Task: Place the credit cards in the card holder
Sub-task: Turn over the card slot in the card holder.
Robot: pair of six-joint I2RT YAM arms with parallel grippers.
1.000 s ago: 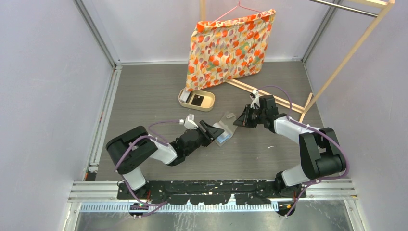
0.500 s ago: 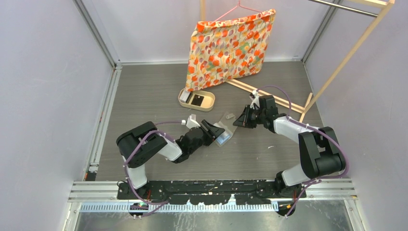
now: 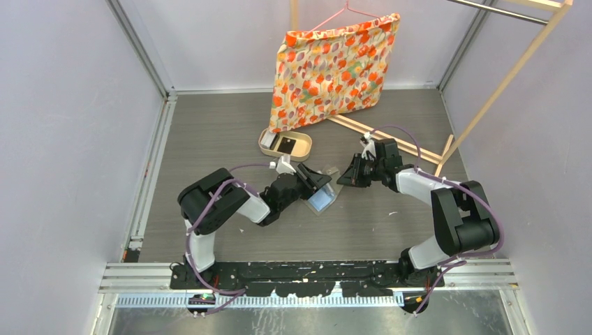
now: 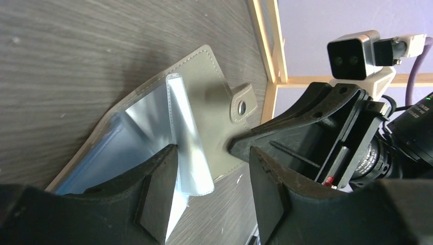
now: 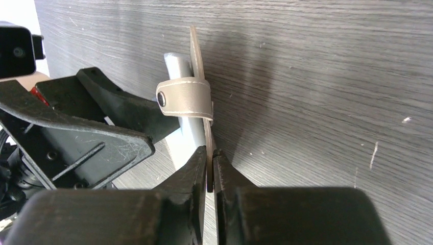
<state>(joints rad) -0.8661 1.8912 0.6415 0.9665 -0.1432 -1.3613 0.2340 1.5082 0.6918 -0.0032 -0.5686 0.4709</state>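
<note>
The grey card holder (image 3: 323,197) is held opened and tilted above the table between my two grippers, its pale blue clear pockets (image 4: 184,132) facing my left gripper. My right gripper (image 3: 347,178) is shut on the edge of its grey flap (image 5: 196,56), just below the snap strap (image 5: 185,97). My left gripper (image 3: 314,184) stands open over the pockets, and one clear sleeve rests against its left finger (image 4: 158,189). One black credit card (image 3: 286,145) lies in the tan tray. In each wrist view, the other gripper shows close by.
The tan oval tray (image 3: 301,150) sits just beyond the holder. A floral cloth bag (image 3: 335,66) hangs on a hanger at the back. Wooden rack slats (image 3: 391,136) lie behind the right gripper, with a rack post (image 3: 502,84) to the right.
My left arm has swung in to the right and its gripper has pushed further over the card holder's pockets. The right gripper has stayed at the flap.
</note>
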